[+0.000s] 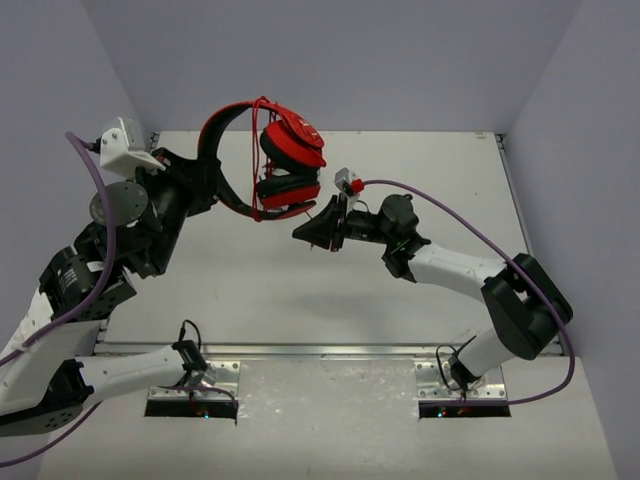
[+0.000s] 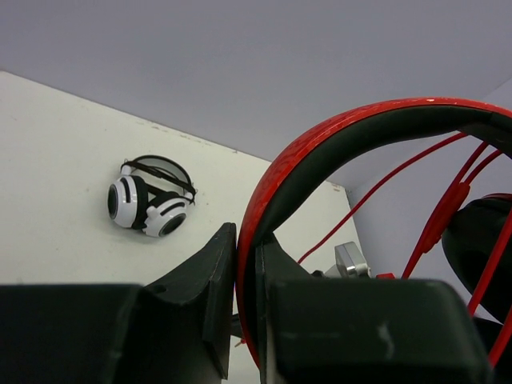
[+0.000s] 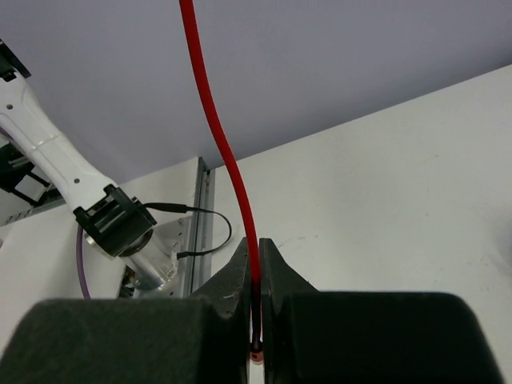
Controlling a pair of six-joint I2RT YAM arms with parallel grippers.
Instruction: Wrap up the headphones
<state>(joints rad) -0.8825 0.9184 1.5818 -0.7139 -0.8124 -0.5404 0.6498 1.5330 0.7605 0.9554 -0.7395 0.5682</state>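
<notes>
While aloft over the surface (image 1: pixel 420 180), headphones (image 1: pixel 290 160): glossy red arc, black padding.
Left claw (image 2: pixel 246 248): clamped on headband (image 2: pixel 320 144).
Right claw (image 3: pixel 254 264): pinching thin red cable (image 3: pixel 216 136).
Beyond: striped white-and-black headphones (image 2: pixel 150 206), lying on surface.

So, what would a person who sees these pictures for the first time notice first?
First the red headphones, which the left pincer holds up by the headband over the far side of the table. Beside them, the right pincer is shut on their thin red cable. A white-and-black striped pair lies on the table.
</notes>
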